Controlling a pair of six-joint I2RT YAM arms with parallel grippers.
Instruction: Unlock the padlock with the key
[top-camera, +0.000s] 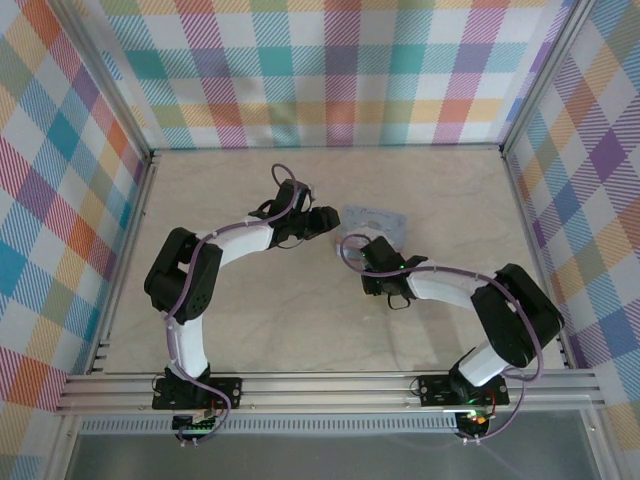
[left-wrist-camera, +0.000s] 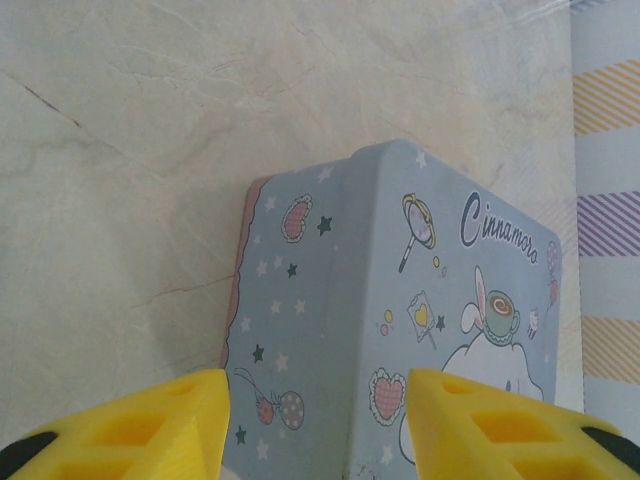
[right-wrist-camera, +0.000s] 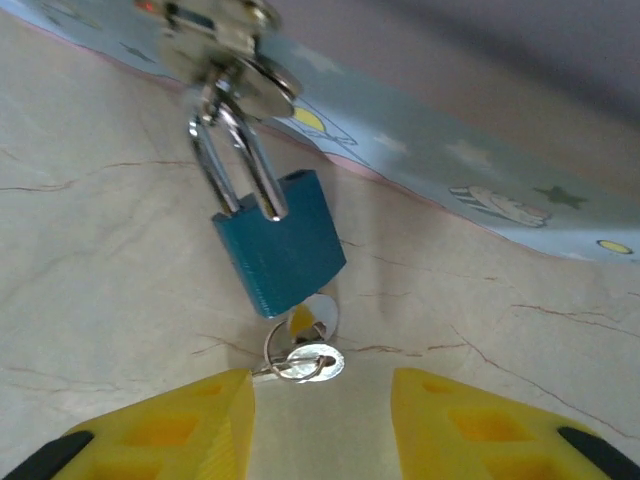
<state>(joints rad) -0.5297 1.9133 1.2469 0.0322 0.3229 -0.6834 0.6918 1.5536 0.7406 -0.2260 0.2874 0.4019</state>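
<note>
A small teal padlock (right-wrist-camera: 280, 250) hangs by its silver shackle from the clasp of a pale blue cartoon-printed tin (right-wrist-camera: 450, 160). The key (right-wrist-camera: 318, 320), with a yellow and white head, sticks out of the padlock's underside. A wire ring with a second silver key (right-wrist-camera: 305, 362) dangles from it. My right gripper (right-wrist-camera: 322, 385) is open just below. Its yellow fingers flank the ring, and the left finger's tip lies close to the ring. My left gripper (left-wrist-camera: 318, 385) is part open over the near end of the tin (left-wrist-camera: 330, 260), which sits tilted with one edge raised off the table.
The beige marble-pattern table (top-camera: 240, 310) is walled by plaid panels (top-camera: 330, 70) at the back and both sides. The two arms meet near the middle (top-camera: 350, 240), with open floor to the left and in front.
</note>
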